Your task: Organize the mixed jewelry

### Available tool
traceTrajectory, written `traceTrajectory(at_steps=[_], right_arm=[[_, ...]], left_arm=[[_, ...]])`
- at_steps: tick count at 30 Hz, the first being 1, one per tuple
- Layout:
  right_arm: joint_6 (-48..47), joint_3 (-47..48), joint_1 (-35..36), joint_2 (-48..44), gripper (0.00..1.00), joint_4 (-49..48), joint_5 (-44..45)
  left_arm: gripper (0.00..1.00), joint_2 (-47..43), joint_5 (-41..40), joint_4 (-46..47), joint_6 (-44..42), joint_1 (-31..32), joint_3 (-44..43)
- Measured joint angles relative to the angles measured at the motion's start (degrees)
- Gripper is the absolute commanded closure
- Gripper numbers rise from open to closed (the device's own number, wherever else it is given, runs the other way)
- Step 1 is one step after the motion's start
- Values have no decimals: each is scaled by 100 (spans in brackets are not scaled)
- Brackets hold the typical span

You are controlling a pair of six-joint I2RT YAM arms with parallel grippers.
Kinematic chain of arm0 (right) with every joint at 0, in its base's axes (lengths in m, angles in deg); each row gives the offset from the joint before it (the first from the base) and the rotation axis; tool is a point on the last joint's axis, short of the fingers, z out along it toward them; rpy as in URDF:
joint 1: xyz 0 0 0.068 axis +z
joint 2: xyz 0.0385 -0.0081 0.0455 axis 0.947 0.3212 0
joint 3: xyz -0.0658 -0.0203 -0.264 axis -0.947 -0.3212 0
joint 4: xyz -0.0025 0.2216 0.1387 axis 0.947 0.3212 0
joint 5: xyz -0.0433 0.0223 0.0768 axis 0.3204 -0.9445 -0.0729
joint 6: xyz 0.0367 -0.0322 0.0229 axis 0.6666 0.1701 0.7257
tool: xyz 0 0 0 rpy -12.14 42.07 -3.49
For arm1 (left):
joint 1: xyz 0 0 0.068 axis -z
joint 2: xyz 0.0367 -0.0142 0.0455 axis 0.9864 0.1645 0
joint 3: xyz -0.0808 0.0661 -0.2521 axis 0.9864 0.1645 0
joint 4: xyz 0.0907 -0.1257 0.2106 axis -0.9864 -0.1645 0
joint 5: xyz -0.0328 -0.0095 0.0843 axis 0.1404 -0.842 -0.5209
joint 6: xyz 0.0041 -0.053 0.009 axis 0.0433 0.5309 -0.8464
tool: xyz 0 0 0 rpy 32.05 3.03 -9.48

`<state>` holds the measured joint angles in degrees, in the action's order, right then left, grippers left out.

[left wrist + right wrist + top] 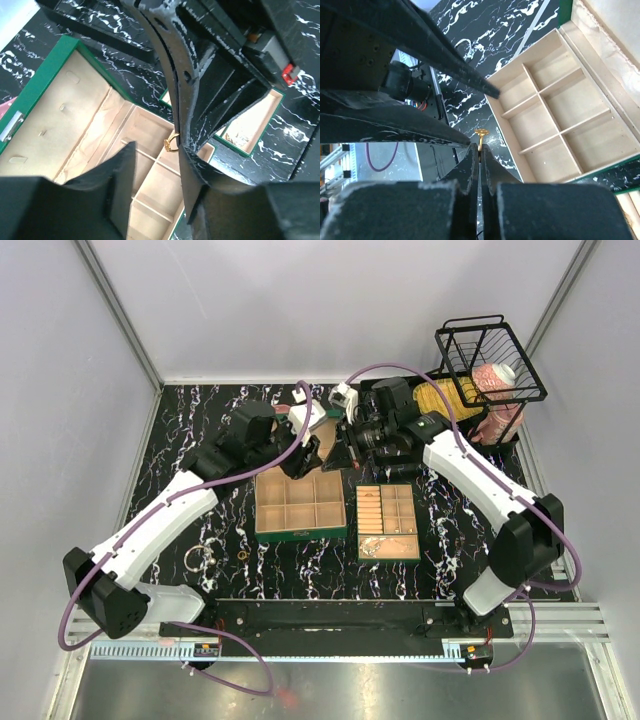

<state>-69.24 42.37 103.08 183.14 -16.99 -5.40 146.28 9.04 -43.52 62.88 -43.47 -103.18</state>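
Note:
A small gold ring is pinched at the tips of my right gripper, which is shut on it. The ring hangs above the green box with tan compartments. My left gripper stands open around that spot, its fingers apart from the ring. From above, both grippers meet over the box's back edge, left gripper and right gripper. A thin silver bangle and another gold ring lie on the table to the box's left.
The green box sits mid-table with its lid open towards the back. A small tan divided tray lies to its right, with a chain in its near part. A black wire basket stands at the back right.

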Motion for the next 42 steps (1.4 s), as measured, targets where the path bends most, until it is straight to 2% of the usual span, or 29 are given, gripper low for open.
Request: traceTrajectory(at_steps=[7, 14, 23, 36, 42], right_arm=[[-566, -90, 2, -433, 100, 334, 138], [-1073, -328, 2, -953, 100, 638, 166], [-1469, -428, 85, -1246, 100, 726, 114], [-1591, -437, 361, -1250, 100, 732, 120], [-1591, -437, 382, -1250, 100, 730, 122]], left_arm=[[47, -15, 876, -490, -361, -81, -557], [46, -26, 2277, -1110, -855, -494, -909], [46, 319, 3545, -1718, -1397, -516, -1113], [47, 579, 3895, -1864, -1587, -516, -1115], [58, 638, 3945, -1856, -1565, -516, -1123]])
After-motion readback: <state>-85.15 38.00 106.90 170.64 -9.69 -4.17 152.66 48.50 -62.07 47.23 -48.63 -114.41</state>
